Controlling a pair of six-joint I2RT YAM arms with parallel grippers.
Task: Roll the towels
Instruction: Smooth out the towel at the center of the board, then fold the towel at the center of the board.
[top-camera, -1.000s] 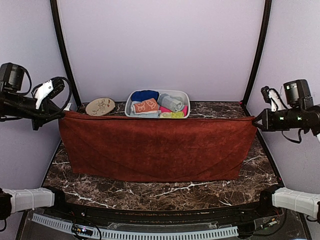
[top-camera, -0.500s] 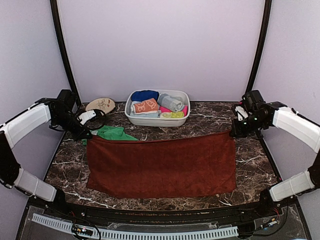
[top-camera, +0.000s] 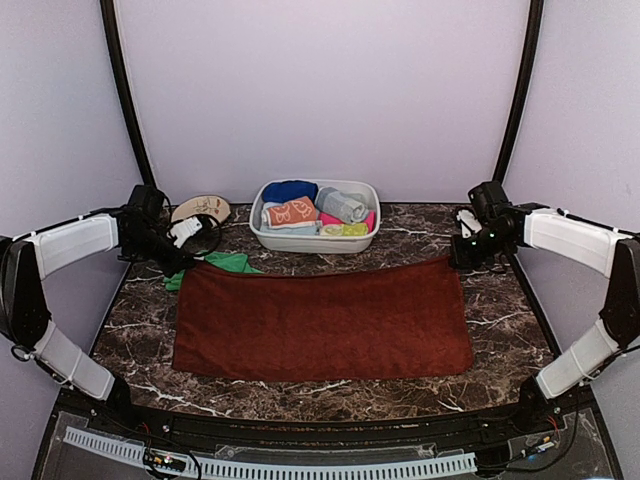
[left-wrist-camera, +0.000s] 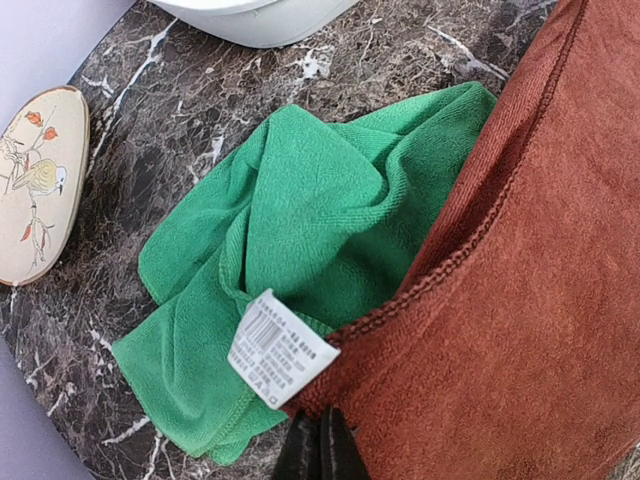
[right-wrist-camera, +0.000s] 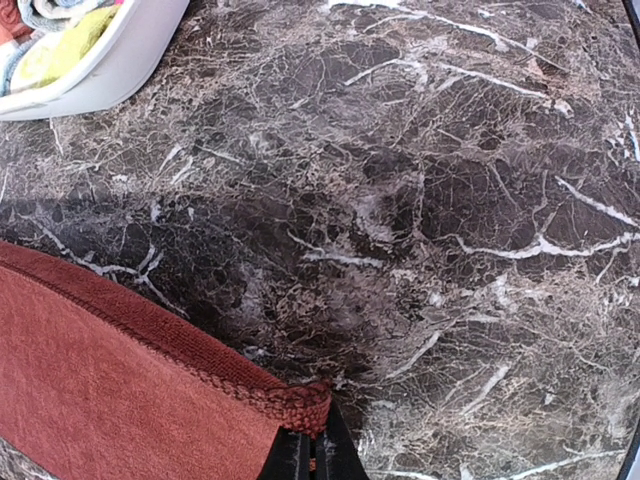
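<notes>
Rust-brown towel (top-camera: 320, 320) spread out with its far edge held up off the bench (top-camera: 300, 395), both far corners pinched.
Left jaws clamped shut on the far-left corner, right jaws clamped shut on the far-right corner. Green towel (left-wrist-camera: 290, 230) lies crumpled just behind the left corner, partly under the brown edge, white tag (left-wrist-camera: 282, 347) on the brown corner. White basin (top-camera: 262, 232) holding rolled cloths sits at the back, clear of both.

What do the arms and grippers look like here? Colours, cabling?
Left arm and right arm: white tubular shells, black joints. Left gripper and right gripper: black bodies with a white part, slim black fingers. A black cable loops at the left wrist.
</notes>
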